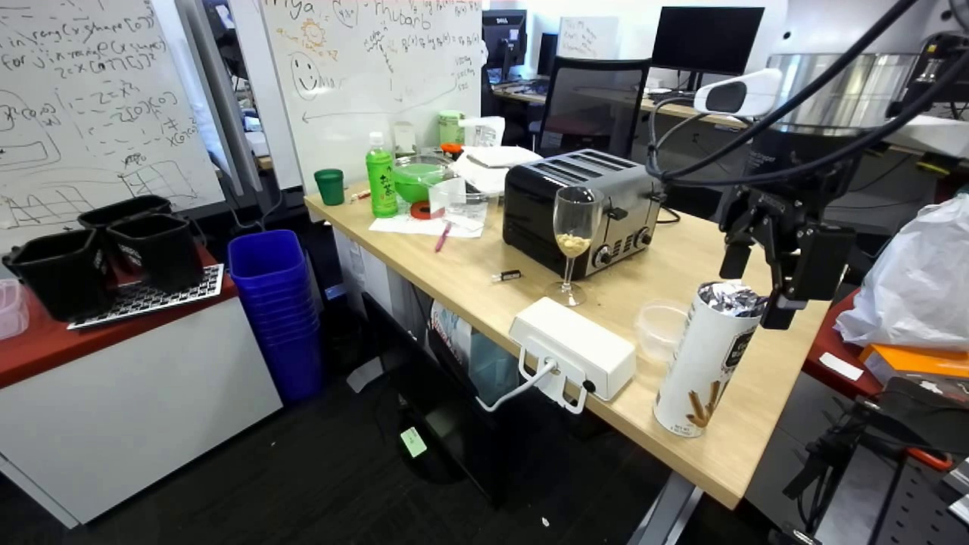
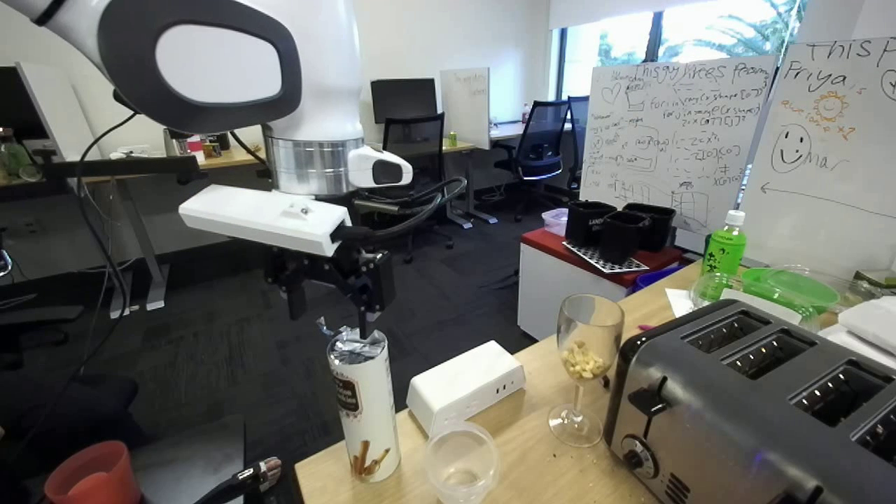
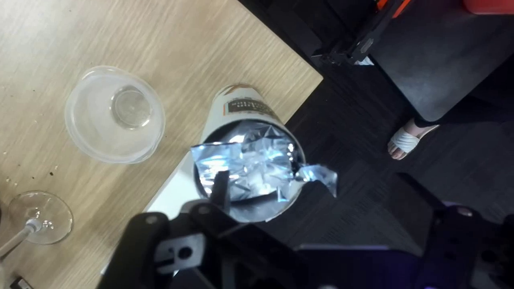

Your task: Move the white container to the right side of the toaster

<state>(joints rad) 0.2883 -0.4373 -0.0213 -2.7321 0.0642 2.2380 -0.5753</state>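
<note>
The gripper point(image 2: 330, 326) is released: the fingers stand apart, one over the mouth of the white container point(image 1: 704, 371). Contact with the rim cannot be determined. In an exterior view, the container stands at lower right, near a corner of the table point(image 1: 761, 393), with a clear tub point(image 1: 657, 329) just beside it. A white box point(image 1: 571, 348) occupies the table edge, left of the tub. A wine glass point(image 1: 577, 219), centre frame, stands between the box and the toaster point(image 1: 628, 227).
</note>
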